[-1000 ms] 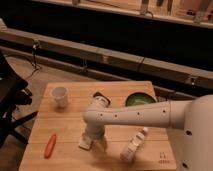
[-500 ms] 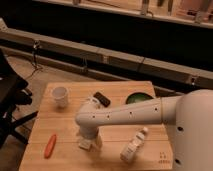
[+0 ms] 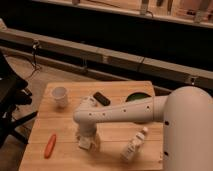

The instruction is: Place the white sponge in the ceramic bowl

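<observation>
The white sponge [image 3: 86, 143] lies on the wooden table [image 3: 115, 130] near its front left. My gripper [image 3: 86, 138] points straight down right over the sponge, at or just above it, and partly hides it. The white arm reaches in from the right across the table. The green ceramic bowl [image 3: 136, 98] stands at the back right of the table, its front part hidden behind the arm.
A white cup [image 3: 60, 96] stands at the back left and a black remote [image 3: 101, 98] lies at the back middle. An orange carrot [image 3: 50, 145] lies at the front left. A pale bottle [image 3: 134, 146] lies at the front right. A black chair [image 3: 10, 107] stands left of the table.
The arm has swung a little to the left and the gripper has come down onto the sponge. The other things have not moved.
</observation>
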Robot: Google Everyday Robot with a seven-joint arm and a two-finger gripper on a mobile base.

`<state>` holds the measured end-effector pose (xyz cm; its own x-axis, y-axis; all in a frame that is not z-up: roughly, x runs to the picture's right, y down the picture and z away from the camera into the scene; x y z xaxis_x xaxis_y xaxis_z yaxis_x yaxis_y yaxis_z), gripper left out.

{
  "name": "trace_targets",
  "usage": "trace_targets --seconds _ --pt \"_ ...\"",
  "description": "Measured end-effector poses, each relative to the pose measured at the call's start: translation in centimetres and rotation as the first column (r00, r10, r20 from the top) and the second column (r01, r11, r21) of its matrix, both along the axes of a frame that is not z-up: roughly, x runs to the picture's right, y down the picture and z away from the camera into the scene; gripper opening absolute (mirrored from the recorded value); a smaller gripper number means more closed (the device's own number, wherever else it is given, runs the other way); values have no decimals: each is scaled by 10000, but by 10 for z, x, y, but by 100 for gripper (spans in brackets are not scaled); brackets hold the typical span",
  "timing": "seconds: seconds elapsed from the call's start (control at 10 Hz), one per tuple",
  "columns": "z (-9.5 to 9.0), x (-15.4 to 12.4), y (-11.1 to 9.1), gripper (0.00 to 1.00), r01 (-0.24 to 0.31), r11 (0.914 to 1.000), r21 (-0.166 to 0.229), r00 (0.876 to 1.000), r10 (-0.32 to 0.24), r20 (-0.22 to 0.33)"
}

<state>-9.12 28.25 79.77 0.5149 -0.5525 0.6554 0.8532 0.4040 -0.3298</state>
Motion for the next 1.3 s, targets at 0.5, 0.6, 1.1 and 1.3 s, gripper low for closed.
trace_targets --seconds 0.5,0.6,1.1,1.3 --pt "-1 0 -1 23 -4 10000 -86 10000 3 -37" --pt "-1 0 -2 19 11 10000 -76 10000 -11 -39" --pt "-17 12 -21 14 -76 9996 257 10000 75 33" --pt "-19 18 -31 14 -50 9994 343 9999 45 148"
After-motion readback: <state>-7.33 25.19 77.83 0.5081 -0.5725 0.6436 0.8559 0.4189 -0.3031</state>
